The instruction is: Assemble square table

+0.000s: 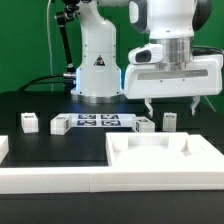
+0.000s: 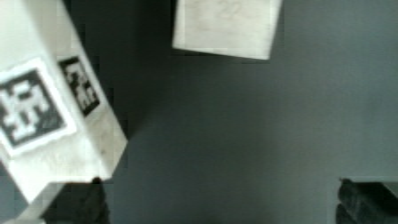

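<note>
Nearest, along the front: long white border bar (image 1: pixel 50 182), white plastic raised-rim square slab (image 1: pixel 125 150) just behind. Two-finger gripper (image 1: pixel 171 106) spread wide, empty, above short white blocky leg (image 1: pixel 146 124). Leg tag (image 2: pixel 32 105) legible only from wrist view.

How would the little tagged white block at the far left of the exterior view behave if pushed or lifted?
That leg looks like solid moulded plastic, so it is probably stiff, not floppy. Its flat, boxy sides suggest it would slide or tip rather than roll. Small as it looks, it is likely light.
</note>
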Controlling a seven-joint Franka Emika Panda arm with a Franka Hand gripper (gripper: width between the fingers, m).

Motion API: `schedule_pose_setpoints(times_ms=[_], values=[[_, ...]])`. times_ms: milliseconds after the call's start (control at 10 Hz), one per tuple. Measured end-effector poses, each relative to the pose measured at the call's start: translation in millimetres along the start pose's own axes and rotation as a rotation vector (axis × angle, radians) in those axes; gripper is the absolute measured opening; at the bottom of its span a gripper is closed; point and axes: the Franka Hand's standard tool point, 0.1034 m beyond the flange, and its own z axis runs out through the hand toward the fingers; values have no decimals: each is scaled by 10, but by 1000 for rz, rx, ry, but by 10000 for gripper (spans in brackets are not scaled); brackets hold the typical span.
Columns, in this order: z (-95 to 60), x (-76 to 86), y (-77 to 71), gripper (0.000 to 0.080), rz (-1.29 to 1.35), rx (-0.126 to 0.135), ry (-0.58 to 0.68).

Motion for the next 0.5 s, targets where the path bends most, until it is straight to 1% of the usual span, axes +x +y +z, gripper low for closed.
schedule_pose_setpoints(times_ms=[100,200,300,500], values=[[6,-15,-8,649,54,5,1],[30,-67,-7,649,104,11,5],[51,-114,4,649,80,7,-1],[55,-112,31,649,28,4,-12]])
